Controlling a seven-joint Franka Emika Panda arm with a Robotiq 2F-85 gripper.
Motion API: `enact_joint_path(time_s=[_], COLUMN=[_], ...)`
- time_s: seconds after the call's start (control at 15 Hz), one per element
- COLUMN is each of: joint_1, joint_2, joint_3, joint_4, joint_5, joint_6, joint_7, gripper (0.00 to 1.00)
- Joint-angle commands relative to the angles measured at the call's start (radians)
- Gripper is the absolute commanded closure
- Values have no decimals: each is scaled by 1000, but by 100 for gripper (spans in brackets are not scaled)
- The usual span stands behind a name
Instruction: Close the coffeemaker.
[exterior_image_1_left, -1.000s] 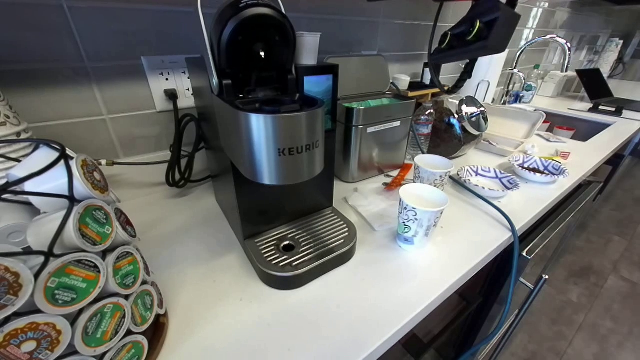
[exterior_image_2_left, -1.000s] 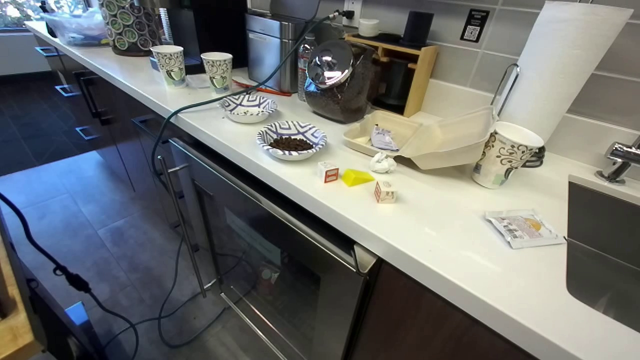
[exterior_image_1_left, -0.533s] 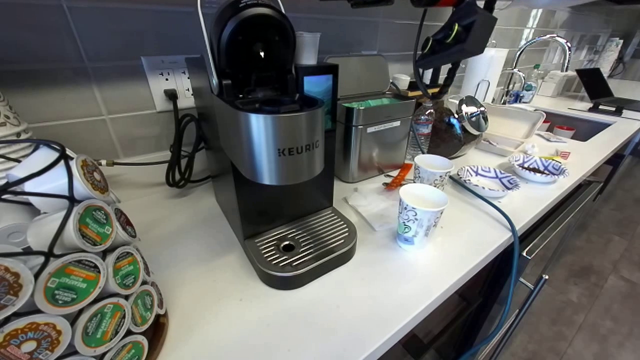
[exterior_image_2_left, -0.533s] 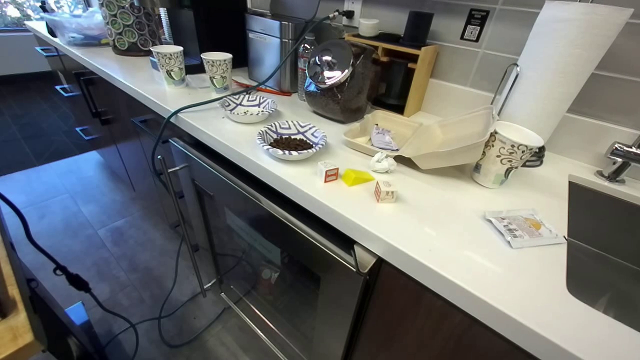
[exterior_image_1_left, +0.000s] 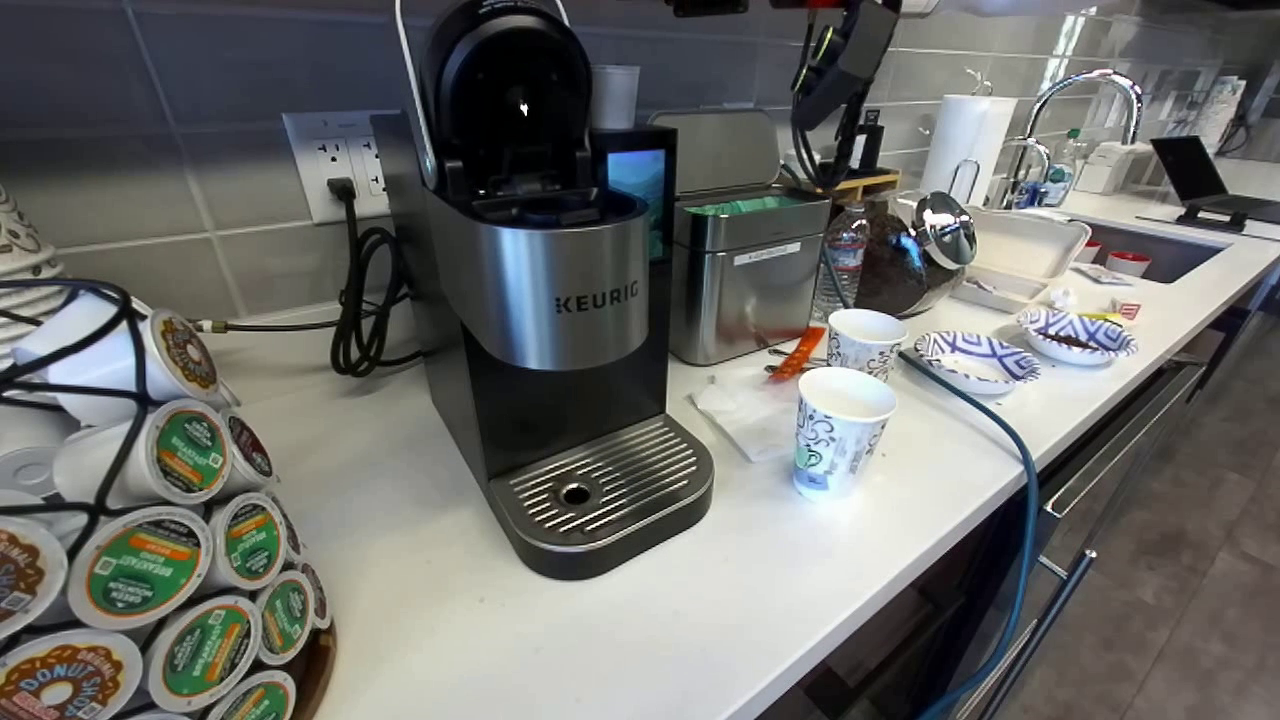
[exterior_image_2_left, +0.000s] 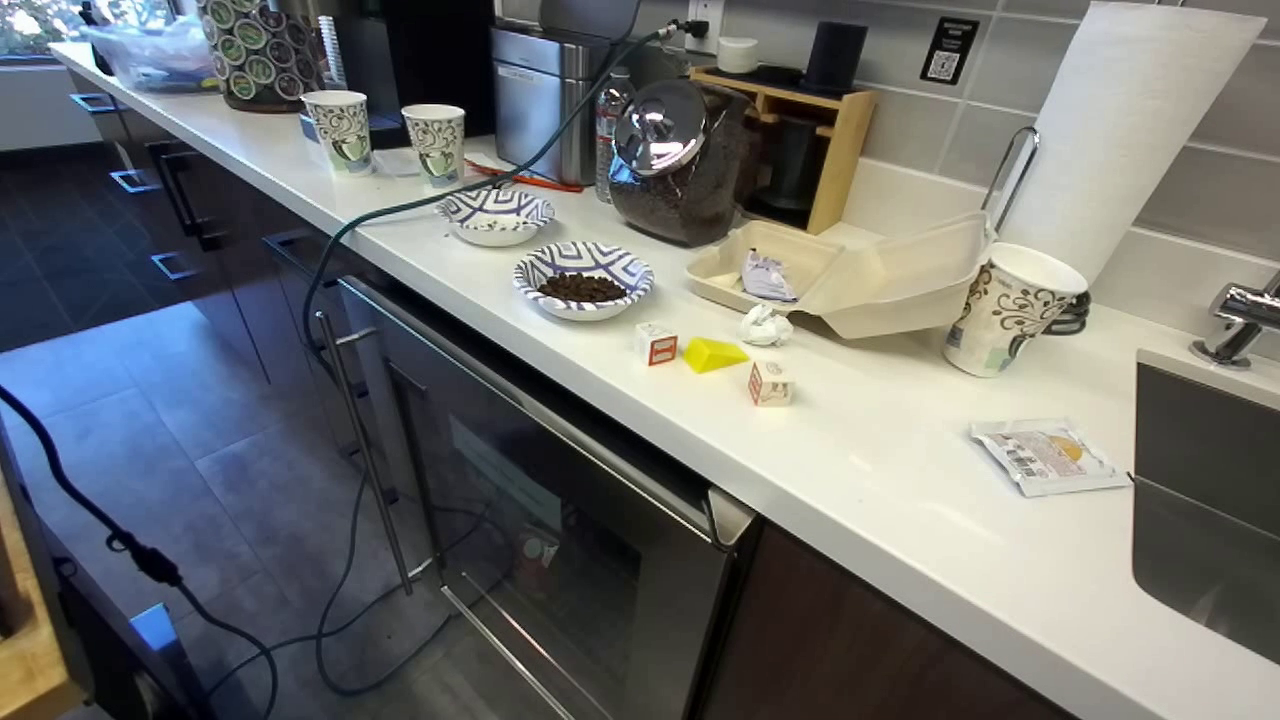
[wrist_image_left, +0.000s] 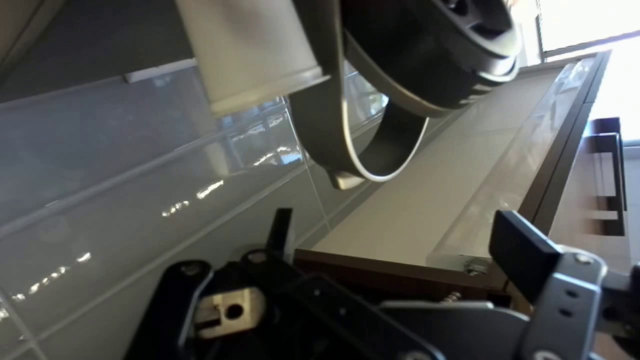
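The coffeemaker stands on the counter, black and brushed silver, its rounded black lid raised and tilted back. An exterior view shows only its dark side at the top left. In the wrist view, which looks upside down, the lid and its looped handle appear at the top, ahead of and apart from my fingers. My gripper is open, with nothing between the fingertips. In an exterior view, black wrist hardware hangs at the top, right of the coffeemaker; the fingertips are not clear there.
White stacked cups stand beside the lid, also in the wrist view. A steel bin is right of the coffeemaker. Paper cups stand in front; coffee pods are at left. A cabinet underside shows in the wrist view.
In an exterior view, the arm's wrist hardware has moved left toward the coffeemaker and turned more upright. The coffeemaker and its raised lid have not moved.
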Motion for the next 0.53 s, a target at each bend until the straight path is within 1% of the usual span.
enact_joint_path(time_s=[0.0,0.2,0.33,0.4,0.47], joint_1=[-122,-161,-168,-133,-133], joint_2=[76,111,129,140,148], joint_3=[145,209,236,200,203], joint_4=[107,158,175,183,189], joint_5=[-21,-69,-139,-164,-192], joint_6=[64,96,117,118,119], joint_7=[24,57,109,140,166], gripper=[0,0,0,0,0])
